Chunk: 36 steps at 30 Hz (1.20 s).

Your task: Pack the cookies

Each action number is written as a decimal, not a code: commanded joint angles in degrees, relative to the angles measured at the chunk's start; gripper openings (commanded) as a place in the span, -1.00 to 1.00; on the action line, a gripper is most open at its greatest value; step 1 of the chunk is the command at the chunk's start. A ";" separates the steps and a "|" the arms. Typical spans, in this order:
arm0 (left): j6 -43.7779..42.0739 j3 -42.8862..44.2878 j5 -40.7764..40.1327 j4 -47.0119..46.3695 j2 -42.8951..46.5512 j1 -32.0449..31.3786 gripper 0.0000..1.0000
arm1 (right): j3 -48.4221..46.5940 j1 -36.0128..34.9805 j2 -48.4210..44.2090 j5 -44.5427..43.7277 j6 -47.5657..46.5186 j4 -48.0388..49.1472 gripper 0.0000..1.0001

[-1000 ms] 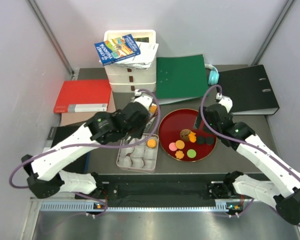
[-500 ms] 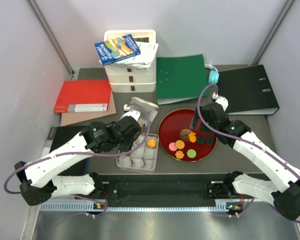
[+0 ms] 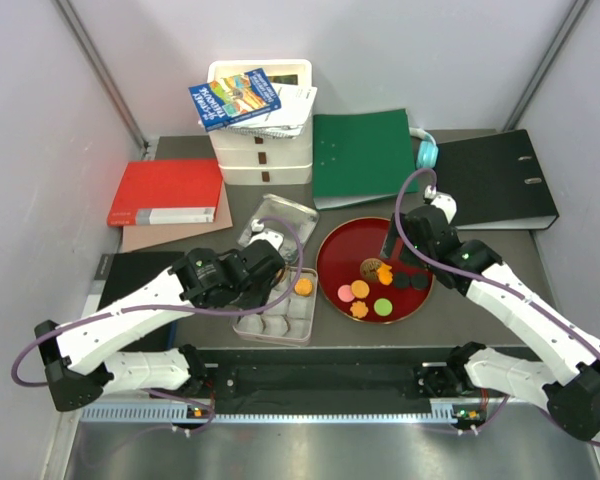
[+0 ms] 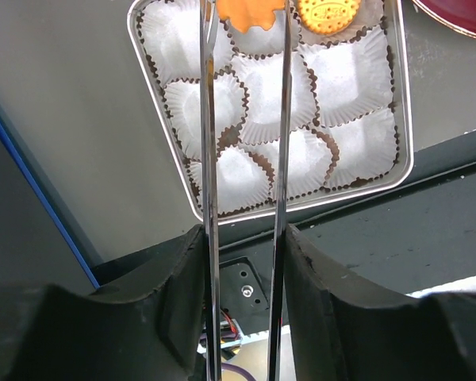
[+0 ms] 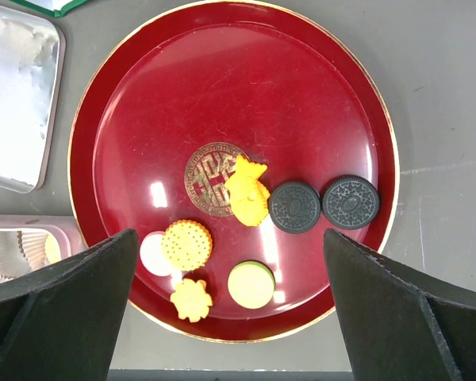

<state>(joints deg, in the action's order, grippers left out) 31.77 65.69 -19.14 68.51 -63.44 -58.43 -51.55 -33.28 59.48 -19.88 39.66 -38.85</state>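
Note:
My left gripper (image 4: pixel 243 238) is shut on thin metal tongs (image 4: pixel 209 159), held over the tin (image 4: pixel 403 119) of white paper cups. An orange flower cookie (image 4: pixel 250 11) sits between the tong tips, above a far-row cup. A round orange cookie (image 4: pixel 330 11) lies in the cup beside it. My right gripper (image 5: pixel 230 232) is open and empty above the red plate (image 5: pixel 222 87). On the plate lie an orange fish-shaped cookie (image 5: pixel 247 196), two black ones (image 5: pixel 295 206), a round orange one (image 5: pixel 186 244), a pink one (image 5: pixel 153 255), a green one (image 5: pixel 250 284) and an orange flower (image 5: pixel 191 300).
The tin's lid (image 3: pixel 280 215) lies just beyond the tin (image 3: pixel 250 325), left of the plate (image 3: pixel 338 250). White drawers (image 3: pixel 260 160), a red folder (image 3: pixel 165 190), a green binder (image 3: pixel 362 155) and a black binder (image 3: pixel 500 180) line the far side.
My left arm has drawn back from over the lid towards the near left, and now holds the tongs over the tin. My right gripper has shifted slightly farther over the plate.

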 commanded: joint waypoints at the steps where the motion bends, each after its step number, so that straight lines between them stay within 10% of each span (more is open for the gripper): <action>1: 0.66 -0.30 -1.08 -3.12 1.65 -0.19 -0.06 | -2.77 -0.56 -1.04 -0.78 0.68 0.27 0.98; 36: -12.78 10.33 14.13 -24.39 -21.72 -6.60 0.05 | 0.31 -0.47 -7.36 -4.29 2.09 -4.13 0.98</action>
<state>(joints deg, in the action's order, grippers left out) 20.91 73.10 -6.44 48.64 -85.69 -64.86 -51.42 -33.28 53.28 -22.41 41.19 -42.46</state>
